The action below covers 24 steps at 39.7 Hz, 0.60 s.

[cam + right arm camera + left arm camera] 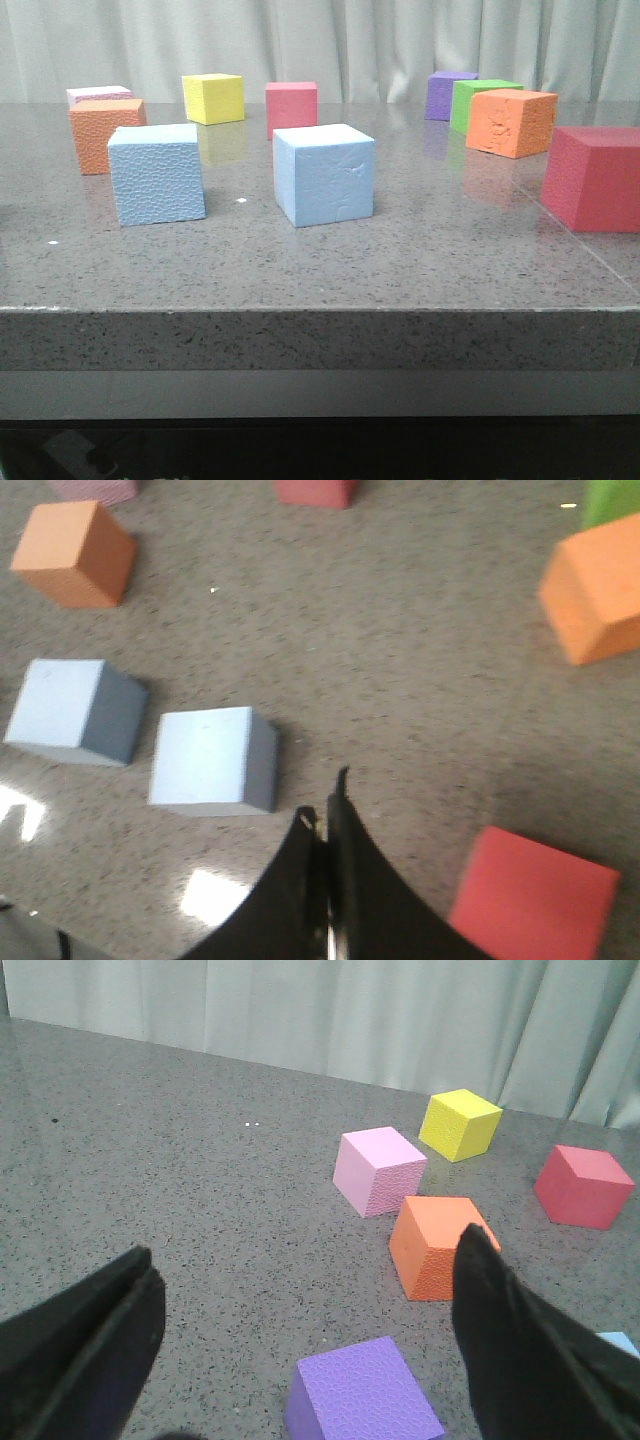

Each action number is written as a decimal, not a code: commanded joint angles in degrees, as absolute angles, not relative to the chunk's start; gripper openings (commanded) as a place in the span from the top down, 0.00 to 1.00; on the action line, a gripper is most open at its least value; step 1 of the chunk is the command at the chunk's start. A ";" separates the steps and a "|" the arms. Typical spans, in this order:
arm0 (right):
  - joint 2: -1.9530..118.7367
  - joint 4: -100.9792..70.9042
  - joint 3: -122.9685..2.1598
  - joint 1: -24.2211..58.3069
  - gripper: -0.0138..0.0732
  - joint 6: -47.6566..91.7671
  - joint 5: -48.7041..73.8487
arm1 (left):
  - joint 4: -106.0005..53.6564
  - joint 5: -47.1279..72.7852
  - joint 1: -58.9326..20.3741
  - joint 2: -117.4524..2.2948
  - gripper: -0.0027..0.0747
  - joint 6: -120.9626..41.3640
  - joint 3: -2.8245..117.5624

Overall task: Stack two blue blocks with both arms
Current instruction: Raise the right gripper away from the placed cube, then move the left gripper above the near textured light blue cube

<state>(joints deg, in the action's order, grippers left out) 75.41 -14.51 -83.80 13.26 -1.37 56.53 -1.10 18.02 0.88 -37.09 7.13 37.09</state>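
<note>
Two blue blocks stand apart on the grey table [420,250]: the pebbled one [156,174] to the left, the smoother one [324,174] near the middle. Neither gripper shows in the front view. In the right wrist view my right gripper [322,800] is shut with nothing in it, hovering just beside the smoother block [212,758]; the pebbled block [72,710] lies beyond it. My left gripper [308,1245] is open and empty above a purple cube [365,1395]. Only a sliver of a blue block [620,1342] shows at that view's edge.
Around the left blocks are an orange cube [105,135], a pink one [98,95], a yellow one [213,98] and a red one [291,107]. At the right are purple [450,95], green [480,100], orange [510,122] and large red [595,178] cubes.
</note>
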 commanded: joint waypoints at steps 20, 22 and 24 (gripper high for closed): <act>40.39 -5.28 -51.36 3.48 0.92 -1.02 30.95 | -1.21 13.44 1.00 -36.95 0.24 7.35 39.21; 36.96 -5.02 -47.28 3.48 0.92 -1.02 28.18 | -1.21 13.44 1.00 -36.95 0.24 7.35 39.21; 33.53 -4.90 -43.28 3.48 0.92 -1.02 25.93 | -1.21 13.44 1.00 -36.95 0.24 7.35 39.21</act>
